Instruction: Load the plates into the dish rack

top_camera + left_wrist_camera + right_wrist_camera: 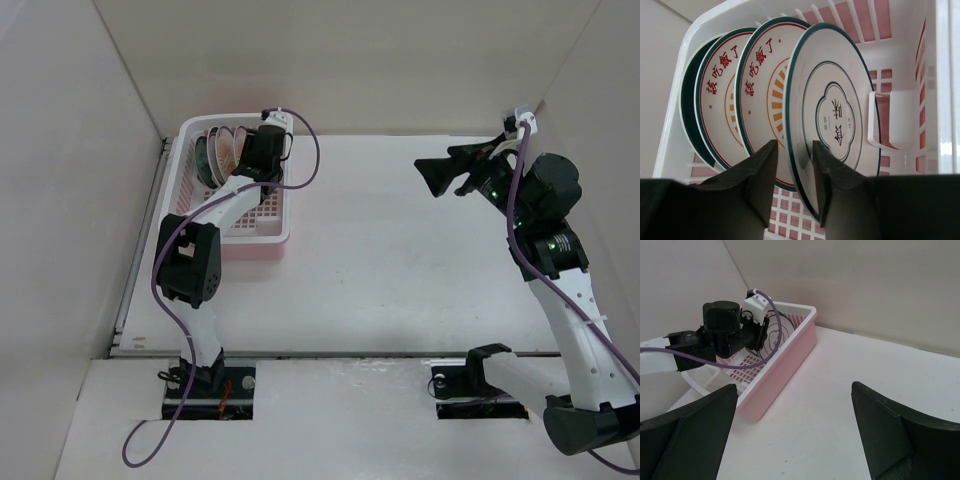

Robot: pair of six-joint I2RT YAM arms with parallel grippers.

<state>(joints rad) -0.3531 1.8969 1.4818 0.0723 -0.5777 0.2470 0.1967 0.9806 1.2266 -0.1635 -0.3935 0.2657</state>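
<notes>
The pale pink dish rack [272, 238] stands at the back left. In the left wrist view several plates stand on edge in the rack [676, 125]: a dark green one [686, 110], two with orange sunburst centres [720, 100] [762, 90], and a white one with a teal rim [840, 90]. My left gripper [794, 165] straddles the teal-rimmed plate's lower edge. The right finger lies on its face and a gap shows at the left finger. A plate with a grey pattern is not in view. My right gripper [435, 178] is open and empty in the air at the back right.
A curved white divider tine [875, 125] stands just right of the teal-rimmed plate, with bare rack slots beyond it. The right wrist view shows the rack's long pink wall [785, 365] and the left arm's purple cable [715, 362]. White walls enclose the table.
</notes>
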